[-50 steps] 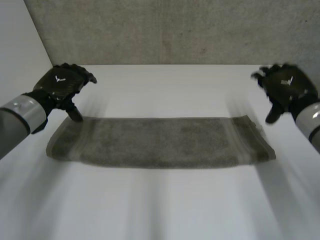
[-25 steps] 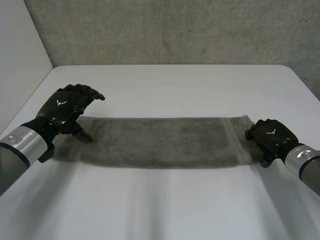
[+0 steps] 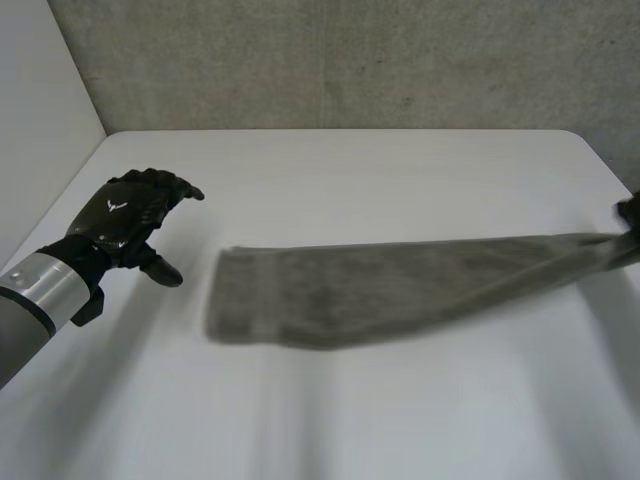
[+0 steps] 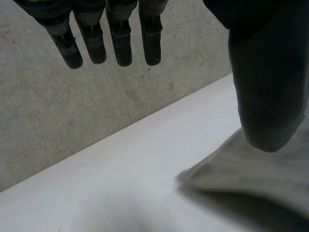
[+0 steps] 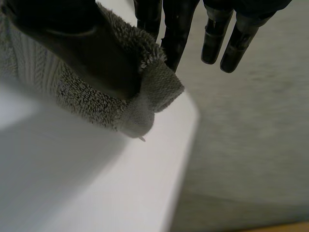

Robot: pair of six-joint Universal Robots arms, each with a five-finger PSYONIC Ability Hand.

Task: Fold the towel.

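Note:
A grey towel lies stretched out across the white table, its left end flat and its right end drawn up toward the table's right edge. My right hand is at that edge, shut on the towel's right end. In the right wrist view the thumb pinches a corner of the towel against the fingers. My left hand hovers open to the left of the towel, apart from it. In the left wrist view its thumb hangs over the towel's left end.
A rough concrete wall runs behind the table. The table's rounded right corner lies just beyond the pinched towel corner, with floor below it. Bare tabletop spreads in front of and behind the towel.
My right hand came down on the towel's right end, closed on it and pulled it right. The towel slid away from my left hand, which has barely moved.

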